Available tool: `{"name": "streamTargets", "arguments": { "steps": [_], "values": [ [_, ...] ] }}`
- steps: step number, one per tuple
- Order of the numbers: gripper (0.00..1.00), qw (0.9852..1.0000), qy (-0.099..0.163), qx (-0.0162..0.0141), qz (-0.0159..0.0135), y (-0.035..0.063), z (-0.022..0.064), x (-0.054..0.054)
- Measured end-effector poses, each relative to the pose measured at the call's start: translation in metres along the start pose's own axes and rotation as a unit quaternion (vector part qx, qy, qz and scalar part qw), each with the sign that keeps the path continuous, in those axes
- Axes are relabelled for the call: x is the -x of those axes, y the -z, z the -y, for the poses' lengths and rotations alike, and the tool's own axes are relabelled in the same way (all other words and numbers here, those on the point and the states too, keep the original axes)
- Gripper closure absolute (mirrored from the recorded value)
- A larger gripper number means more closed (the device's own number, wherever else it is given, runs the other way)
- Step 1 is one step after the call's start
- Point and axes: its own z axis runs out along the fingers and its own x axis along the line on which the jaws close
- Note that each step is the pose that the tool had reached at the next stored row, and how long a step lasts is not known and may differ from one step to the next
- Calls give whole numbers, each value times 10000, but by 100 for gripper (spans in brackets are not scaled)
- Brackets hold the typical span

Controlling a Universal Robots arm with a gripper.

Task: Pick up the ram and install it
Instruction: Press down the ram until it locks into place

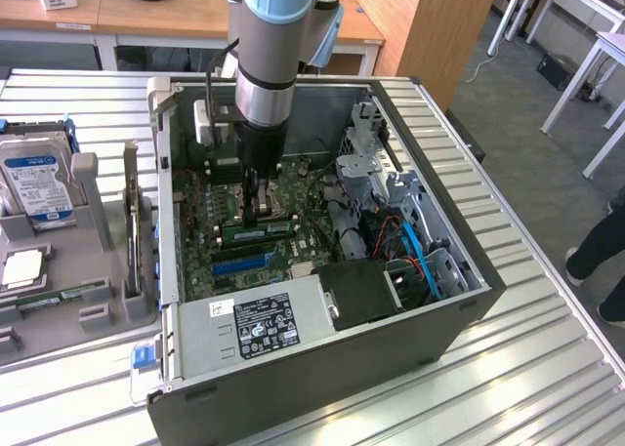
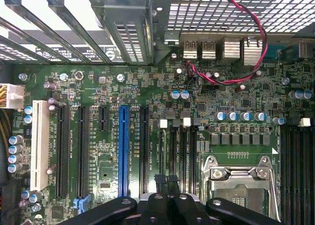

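Exterior view, left to right. Grey moulded parts tray (image 1: 98,233) sits on the ribbed metal table (image 1: 547,368), just beside the open computer case (image 1: 322,387). The tray holds a silver hard drive (image 1: 37,181) with a blue-white label, standing tilted in a slot; its left edge is cut off by the frame. Lower on the tray lies a thin green stick (image 1: 59,296), too small to make out further.

The case is a dark sheet-metal box, lid off, with upright walls on all sides. Room inside is tight: power supply (image 1: 256,329) with a white-bordered label along the near wall, silver drive cage (image 1: 366,158) and blue and orange cables (image 1: 415,251) on the exterior view's right.

The arm (image 1: 266,51), blue-capped with a silver sleeve, comes straight down into the case. The gripper (image 1: 257,215) is black and narrow, its fingers clenched together down at the motherboard (image 1: 210,233). The ram (image 1: 256,230), a narrow green stick, stands on edge in its slot on the board right at the fingertips. Whether they press on it or merely hover is hidden by the fingers themselves.

Wrist view: the gripper (image 2: 166,179) has its tips shut, with nothing between them. White slot (image 2: 39,144), black slots and one blue slot (image 2: 123,151) run in parallel; steel CPU socket frame (image 2: 238,178) beside them. Red-black twisted wire (image 2: 246,43) loops over the rear ports.

A person's dark trouser leg and shoe (image 1: 596,246) stand at the exterior view's right edge, cut off.
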Motion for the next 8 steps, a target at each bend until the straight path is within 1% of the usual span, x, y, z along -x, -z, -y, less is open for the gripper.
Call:
{"name": "streamTargets", "arguments": {
  "steps": [8],
  "values": [
    [89,10000,0,0,-1,-10,1,-6]
  ]
}}
